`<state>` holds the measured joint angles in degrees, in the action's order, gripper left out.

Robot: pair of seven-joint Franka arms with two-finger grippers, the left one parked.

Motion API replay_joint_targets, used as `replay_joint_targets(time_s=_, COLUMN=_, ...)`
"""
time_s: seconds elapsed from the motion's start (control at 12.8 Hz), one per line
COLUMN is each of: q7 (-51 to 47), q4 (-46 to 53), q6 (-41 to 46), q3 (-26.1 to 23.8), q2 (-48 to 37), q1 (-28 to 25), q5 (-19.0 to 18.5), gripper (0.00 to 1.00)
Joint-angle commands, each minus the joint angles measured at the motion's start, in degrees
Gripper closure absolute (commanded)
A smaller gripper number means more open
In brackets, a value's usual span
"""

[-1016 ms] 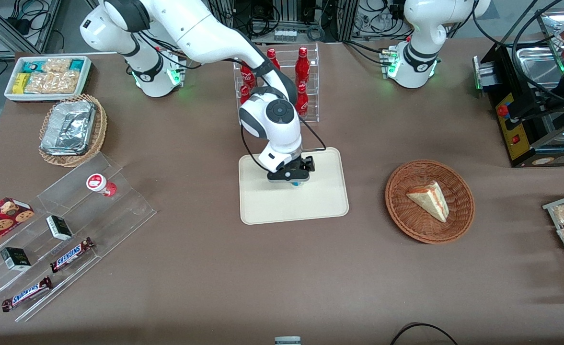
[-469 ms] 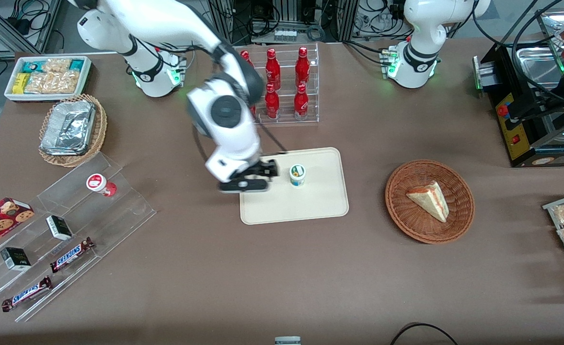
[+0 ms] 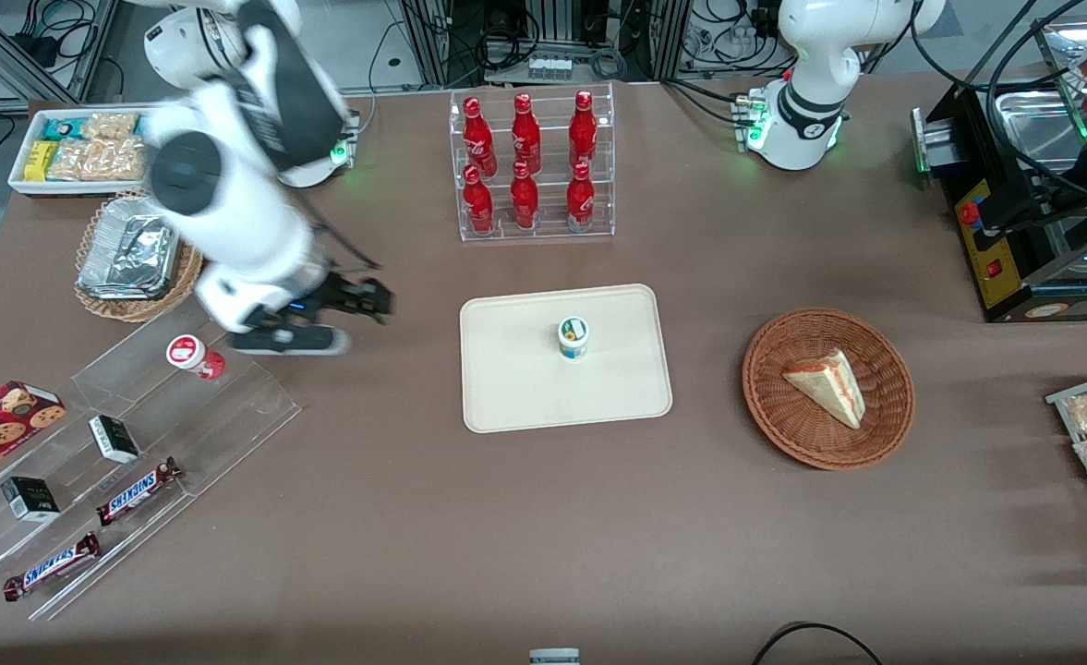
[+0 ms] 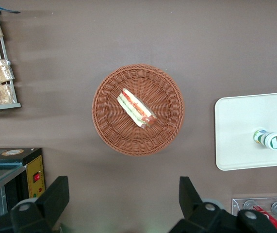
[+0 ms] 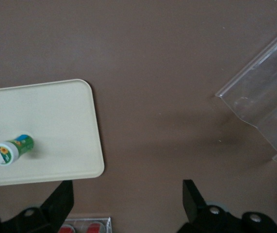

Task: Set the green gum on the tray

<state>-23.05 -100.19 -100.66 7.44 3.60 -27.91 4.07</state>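
Since the earlier frames, the right arm has swung away from the tray toward its own end of the counter [image 3: 543,536], leaving the green gum standing alone.

Going from left to right in the front view: a clear stepped display rack [image 3: 137,434] holds snack bars and a red-lidded canister [image 3: 194,355]. Just beside and above that rack hangs the hand [image 3: 317,325], empty, its two fingers spread wide with nothing between them. Next comes bare brown counter, then the cream tray [image 3: 515,397]. The green gum [image 3: 574,337] stands upright on it, near the middle, touching nothing else. Farther along sits a wicker basket [image 3: 769,406] holding a sandwich wedge.

The canister looks small, light and rigid, with a smooth, probably slippery wall. Any regrasp would best close across the round body below the lid, from above. By the look of it, the placing is done.
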Motion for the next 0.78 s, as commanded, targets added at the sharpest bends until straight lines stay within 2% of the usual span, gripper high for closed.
replay_joint_targets(time_s=0.0, q7=6.15, q4=-2.38, q6=6.41, q3=-0.67, q2=-7.01, q1=5.65, q5=1.29, gripper=0.0)
replay_joint_targets(time_s=0.31, q7=12.76, q4=-2.47, q6=14.34, q3=-0.67, q2=-13.09, q1=12.87, q5=-0.72, gripper=0.0)
replay_joint_targets(time_s=0.7, q7=24.18, q4=-1.95, q6=16.63, q3=-0.58, q2=-14.41, q1=21.48, q5=-1.7, gripper=0.0)
